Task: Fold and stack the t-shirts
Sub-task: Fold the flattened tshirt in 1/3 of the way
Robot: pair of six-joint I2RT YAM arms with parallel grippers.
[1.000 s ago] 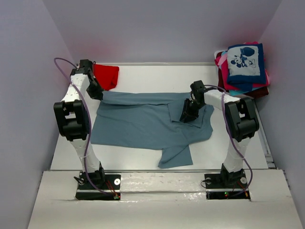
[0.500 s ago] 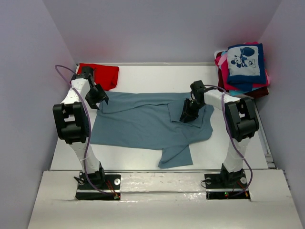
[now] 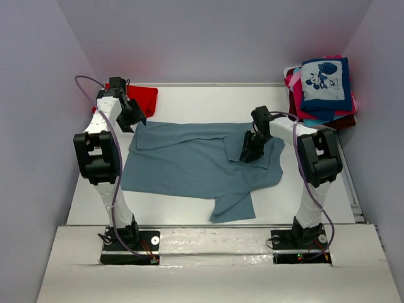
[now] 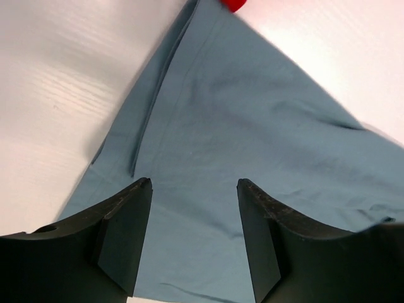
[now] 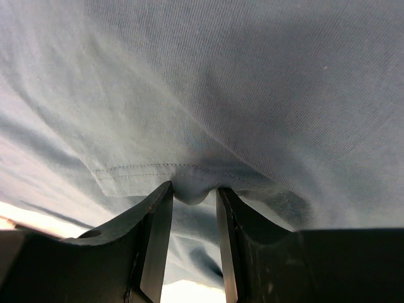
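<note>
**Right pincer** [image 3: 248,151] [image 5: 194,192]: jaws set narrow, clamped on a pinched fold of the grey-blue shirt [image 3: 183,167] [image 5: 252,95]. Grip placed just below a stitched hem line, with a small bulge of cloth squeezed between the two fingers. Positioned at about 3 o'clock on the shirt, on the turned-over flap near its right edge.

**Left pincer** [image 3: 132,117] [image 4: 194,189]: jaws apart, nothing between them, cloth lying flat below the gap. Poised over the shirt's 10 o'clock corner; contact with the cloth not discernible.

**Grey-blue shirt**: spread across the middle of the table [image 3: 208,101], long side running from 9 to 3 o'clock. Mostly flat, lightly wrinkled. Narrow double fold along the edge near the left pincer. Right part turned over onto itself under the right pincer. One sleeve sticking out toward 6 o'clock, right of centre.

**Red shirt** [image 3: 144,99] [image 4: 232,4]: bunched at the table's 11 o'clock corner, at 12 o'clock from the left pincer and just beside it. Seen from the left wrist only as a red sliver next to the tip of the grey-blue corner.

**Pile of shirts** [image 3: 320,104]: folded and stacked at the table's 1 o'clock corner, well apart from the right pincer. Navy shirt [image 3: 325,81] with a white cartoon-mouse print on top. Pink, teal and maroon edges showing beneath.

**Cable** [image 3: 85,79]: purple, looped off the left arm toward 9 o'clock.
</note>
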